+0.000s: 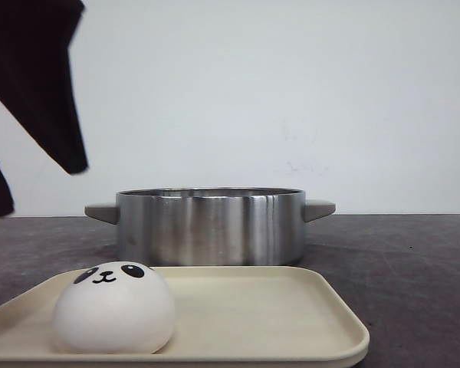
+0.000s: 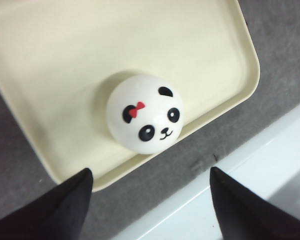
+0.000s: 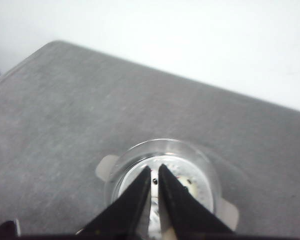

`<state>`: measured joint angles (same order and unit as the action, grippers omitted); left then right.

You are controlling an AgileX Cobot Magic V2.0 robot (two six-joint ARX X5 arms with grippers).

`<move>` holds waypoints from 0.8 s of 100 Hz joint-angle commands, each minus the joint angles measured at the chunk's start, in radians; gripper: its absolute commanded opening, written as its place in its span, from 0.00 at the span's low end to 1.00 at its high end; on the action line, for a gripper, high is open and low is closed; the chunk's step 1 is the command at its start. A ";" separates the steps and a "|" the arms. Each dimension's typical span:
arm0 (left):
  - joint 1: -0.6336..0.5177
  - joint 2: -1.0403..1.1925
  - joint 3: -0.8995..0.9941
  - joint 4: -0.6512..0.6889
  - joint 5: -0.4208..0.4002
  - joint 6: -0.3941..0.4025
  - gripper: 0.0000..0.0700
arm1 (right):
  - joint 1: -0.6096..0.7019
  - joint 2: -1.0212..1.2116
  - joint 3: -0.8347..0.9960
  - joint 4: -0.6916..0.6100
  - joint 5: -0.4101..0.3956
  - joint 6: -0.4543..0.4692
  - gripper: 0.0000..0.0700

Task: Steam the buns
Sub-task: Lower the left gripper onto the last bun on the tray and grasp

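One white panda-faced bun [image 1: 113, 308] sits on the left part of a cream tray [image 1: 276, 322]. In the left wrist view the bun [image 2: 146, 114] has a red bow by one eye and lies near the tray's [image 2: 65, 60] edge. My left gripper [image 2: 150, 200] is open and empty, raised above the bun; its dark fingers [image 1: 70, 153] show at the upper left of the front view. My right gripper [image 3: 155, 171] is shut and empty, high above a steel pot [image 3: 140, 152]. White buns [image 3: 192, 189] lie inside the pot, partly hidden by the fingers.
The steel pot [image 1: 211, 226] with grey side handles stands just behind the tray on a dark grey table [image 1: 414, 268]. A white wall is behind. In the left wrist view a white ledge [image 2: 270, 165] runs along the table's edge.
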<state>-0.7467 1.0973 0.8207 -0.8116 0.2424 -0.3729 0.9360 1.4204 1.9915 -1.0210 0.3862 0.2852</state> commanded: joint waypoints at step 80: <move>-0.060 0.444 0.011 0.183 -0.057 -0.014 0.79 | 0.045 -0.069 0.019 -0.118 0.035 0.070 0.02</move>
<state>-0.7967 1.4940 0.8455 -0.6228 0.2012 -0.3820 0.9688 1.3418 1.9907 -1.1416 0.4191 0.3420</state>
